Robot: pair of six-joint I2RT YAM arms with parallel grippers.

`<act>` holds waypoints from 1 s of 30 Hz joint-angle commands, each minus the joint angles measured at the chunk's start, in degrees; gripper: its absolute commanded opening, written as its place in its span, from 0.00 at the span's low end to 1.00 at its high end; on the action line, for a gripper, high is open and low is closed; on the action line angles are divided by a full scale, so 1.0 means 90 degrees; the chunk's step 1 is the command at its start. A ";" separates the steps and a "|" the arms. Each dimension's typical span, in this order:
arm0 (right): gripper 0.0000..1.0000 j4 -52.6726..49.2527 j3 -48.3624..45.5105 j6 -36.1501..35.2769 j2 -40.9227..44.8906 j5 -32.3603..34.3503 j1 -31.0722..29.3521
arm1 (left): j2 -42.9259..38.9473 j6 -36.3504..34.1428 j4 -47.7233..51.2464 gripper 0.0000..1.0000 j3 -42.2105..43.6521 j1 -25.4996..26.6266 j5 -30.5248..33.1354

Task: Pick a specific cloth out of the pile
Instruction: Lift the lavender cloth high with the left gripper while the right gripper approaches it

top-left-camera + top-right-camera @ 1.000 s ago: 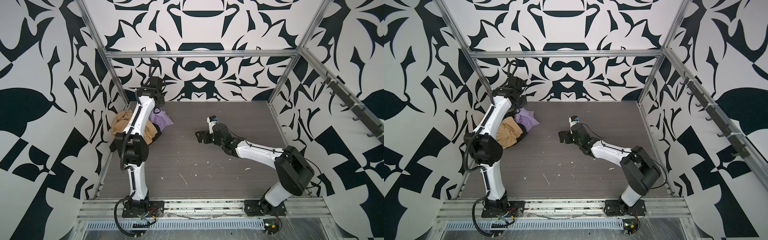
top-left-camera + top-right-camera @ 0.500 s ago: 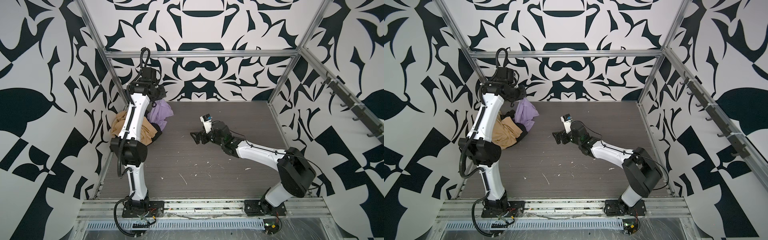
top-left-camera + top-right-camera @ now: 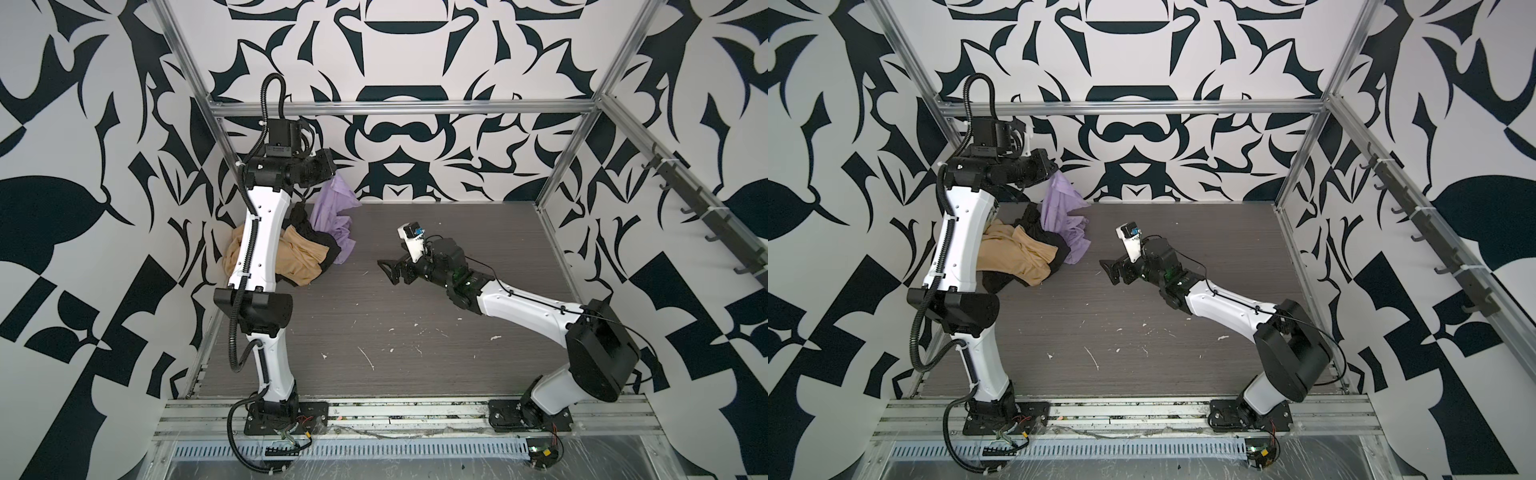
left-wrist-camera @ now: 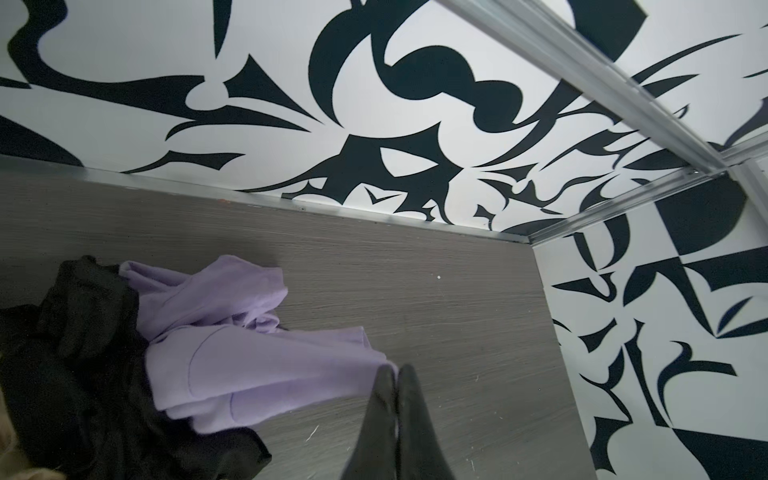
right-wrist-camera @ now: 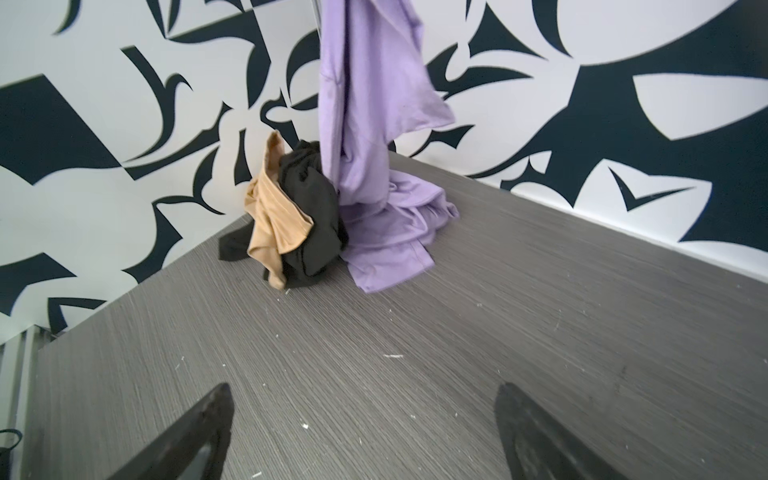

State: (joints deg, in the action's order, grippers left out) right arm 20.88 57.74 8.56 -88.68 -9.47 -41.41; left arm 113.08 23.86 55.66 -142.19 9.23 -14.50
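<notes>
The cloth [image 3: 333, 216] is held by the closed left jaws, which are pinched on its top edge high above the back left corner of the table [image 3: 436, 353], close to the rear wall. In the left wrist view the two jaws are seen pressed together on a lavender fold [image 4: 266, 353].

From that grip the long axis of the cloth runs almost straight down. In the right wrist view it is seen as a hanging column [image 5: 365, 116] whose lower end is heaped on the table, touching the black garment [image 5: 311, 216] of the pile [image 3: 291, 257]. The tan garment [image 5: 274, 220] lies to the left of the black one.

The right jaws are spread wide and hold nothing. They are carried low over the table's middle by the right arm [image 3: 519, 307] and pointed towards the pile, with the cloth ahead of them and well apart.

The coming move is judged to turn on the heaped lower end: it lies directly below the left jaws and against the pile, so a lift upward and away from the black garment, towards the table's middle, would be needed.
</notes>
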 commanded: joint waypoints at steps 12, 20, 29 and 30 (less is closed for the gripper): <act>1.00 0.0275 0.0420 -0.0174 0.0513 -0.0197 -0.0130 | -0.0689 0.0304 -0.0624 0.00 -0.0098 -0.0037 -0.0732; 0.99 0.0251 0.0156 -0.0608 0.0810 -0.0314 -0.0130 | -0.0991 0.0423 -0.0877 0.00 0.0621 -0.0039 -0.1163; 0.97 0.1576 -0.0497 -0.2992 0.0803 -0.0942 -0.0132 | -0.1377 -0.0026 -0.2410 0.00 0.1823 -0.0039 -0.2520; 0.97 0.1605 -0.0497 -0.3191 0.0783 -0.0986 -0.0135 | -0.1368 -0.0053 -0.2477 0.00 0.1810 -0.0034 -0.2707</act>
State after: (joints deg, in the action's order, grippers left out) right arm 29.10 53.08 -11.46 -82.13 -15.53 -42.26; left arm 103.46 24.80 41.12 -126.23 8.86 -31.64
